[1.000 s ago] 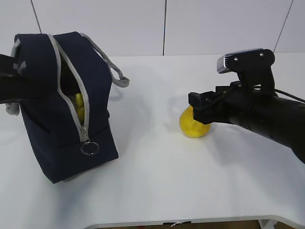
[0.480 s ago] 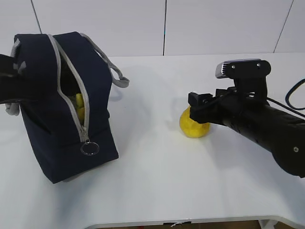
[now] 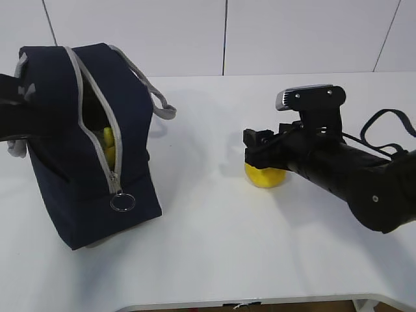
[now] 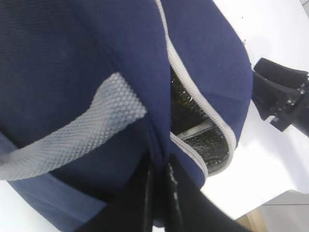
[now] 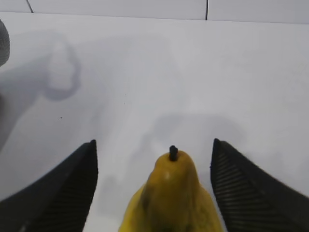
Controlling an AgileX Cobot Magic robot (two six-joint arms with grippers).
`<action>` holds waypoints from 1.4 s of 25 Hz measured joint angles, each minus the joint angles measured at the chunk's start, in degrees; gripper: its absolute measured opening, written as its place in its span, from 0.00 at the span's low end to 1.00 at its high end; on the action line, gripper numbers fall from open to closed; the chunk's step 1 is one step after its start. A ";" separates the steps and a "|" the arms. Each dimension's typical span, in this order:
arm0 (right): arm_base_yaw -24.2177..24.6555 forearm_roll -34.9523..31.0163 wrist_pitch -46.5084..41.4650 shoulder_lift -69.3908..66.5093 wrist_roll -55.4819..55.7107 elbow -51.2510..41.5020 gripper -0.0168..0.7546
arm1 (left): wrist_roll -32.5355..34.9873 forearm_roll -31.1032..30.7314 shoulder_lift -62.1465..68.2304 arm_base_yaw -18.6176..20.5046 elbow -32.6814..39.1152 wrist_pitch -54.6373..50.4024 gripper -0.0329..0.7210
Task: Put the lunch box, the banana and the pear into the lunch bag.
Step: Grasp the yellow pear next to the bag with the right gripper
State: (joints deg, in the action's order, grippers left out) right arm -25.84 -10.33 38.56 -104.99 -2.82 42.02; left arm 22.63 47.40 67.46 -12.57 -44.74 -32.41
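Right gripper (image 5: 153, 193) now straddles the yellow-orange pear with its short dark stem (image 5: 170, 198): jaws spread wide, one ribbed black finger (image 5: 63, 186) to each side, gaps visible on both flanks, so no contact yet. Over the last second the arm has slid further over the fruit; in the exterior view the pear (image 3: 263, 177) now sits mostly under the gripper body, where before most of it showed past the fingertips. Judgement: approach is still under way and lowering further around the pear comes before closing.

Well away from this gripper, across the white table (image 3: 214, 247), the left gripper (image 4: 159, 186) is pressed together on the rim fabric of the boxy navy-blue fabric lunch bag (image 3: 78, 143), holding its grey-zippered mouth open. Something yellow shows inside the opening, likely the banana (image 3: 108, 144). Lunch box not visible.
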 joint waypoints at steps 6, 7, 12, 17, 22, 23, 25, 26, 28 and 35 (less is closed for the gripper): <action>0.00 0.00 0.05 -1.42 0.00 1.23 0.78 | 0.00 0.00 0.00 0.00 0.00 0.00 0.02; 0.00 0.04 0.05 -1.47 0.00 1.23 0.78 | 0.00 0.00 0.00 0.00 0.00 0.00 0.02; 0.00 0.04 0.05 -1.47 0.11 1.23 0.78 | 0.00 0.00 0.00 0.00 0.00 0.00 0.02; 0.00 0.14 0.05 -1.69 0.11 1.33 0.78 | 0.00 0.00 0.00 0.00 0.00 0.00 0.02; 0.00 0.17 0.15 -2.13 0.11 1.33 0.78 | 0.00 -0.10 0.00 0.00 0.00 0.00 0.02; 0.00 0.17 0.28 -2.59 0.11 1.44 0.78 | 0.00 -0.10 0.00 0.00 0.00 0.00 0.02; 0.00 0.17 0.38 -3.39 0.11 1.44 0.78 | 0.00 -0.10 0.00 0.00 0.00 0.00 0.02; 0.00 0.17 0.38 -3.62 0.11 1.44 0.78 | 0.00 -0.10 0.00 0.00 0.00 0.00 0.02; 0.00 0.17 0.52 -3.77 0.11 1.44 0.78 | 0.00 -0.10 0.00 0.00 0.00 0.00 0.02; 0.00 0.17 1.21 -3.77 0.20 1.44 0.77 | 0.00 -0.10 0.00 0.00 0.00 0.00 0.02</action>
State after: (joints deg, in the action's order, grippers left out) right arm -25.84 -10.16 39.76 -108.76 -2.62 43.46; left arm 22.63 47.30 67.46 -12.57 -44.74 -32.41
